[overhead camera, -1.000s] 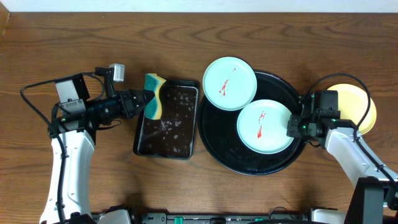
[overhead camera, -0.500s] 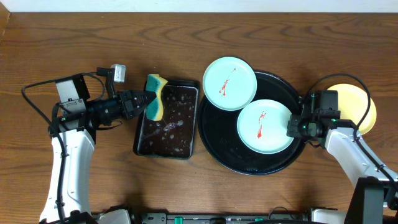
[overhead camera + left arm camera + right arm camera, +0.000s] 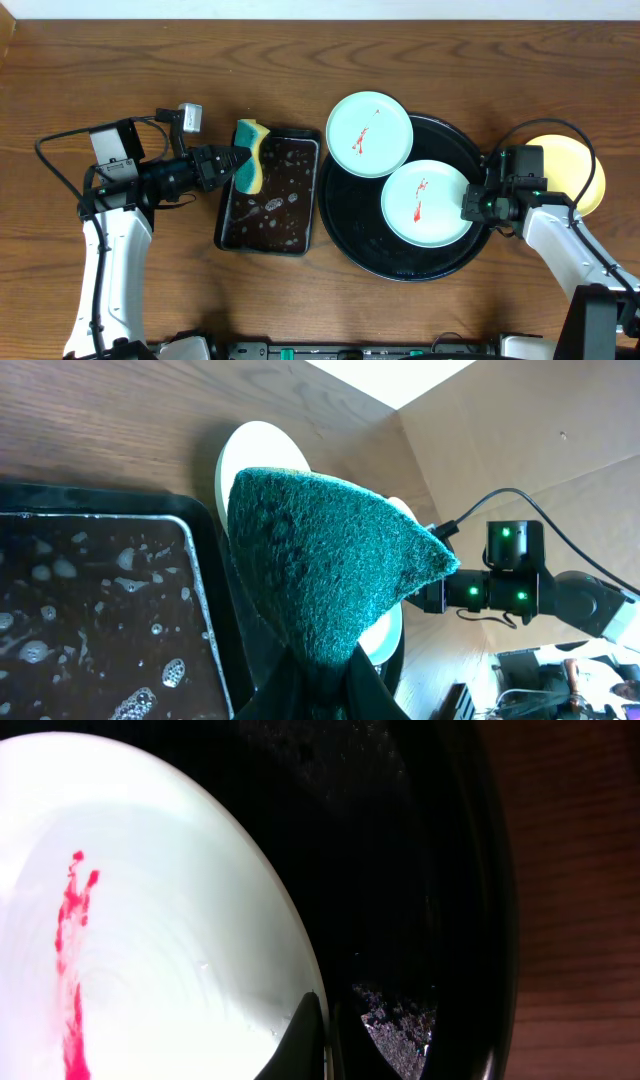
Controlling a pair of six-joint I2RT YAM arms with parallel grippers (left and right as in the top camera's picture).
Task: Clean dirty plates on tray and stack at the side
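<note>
The round black tray [image 3: 356,236] holds a pale blue plate with a red smear [image 3: 427,203]; a second smeared pale blue plate [image 3: 369,134] rests on its upper left rim. A pale yellow plate [image 3: 572,172] lies on the table at the far right. My right gripper [image 3: 472,203] is shut on the right rim of the plate in the tray [image 3: 150,940], one finger above and one below the rim [image 3: 320,1030]. My left gripper [image 3: 232,162] is shut on a green and yellow sponge [image 3: 249,155], held over the top left corner of the rectangular tray; the sponge is in the middle of the left wrist view [image 3: 320,570].
A rectangular black tray of soapy water [image 3: 270,200] lies left of the round tray and shows in the left wrist view [image 3: 90,610]. Bare wooden table lies in front and at the far left.
</note>
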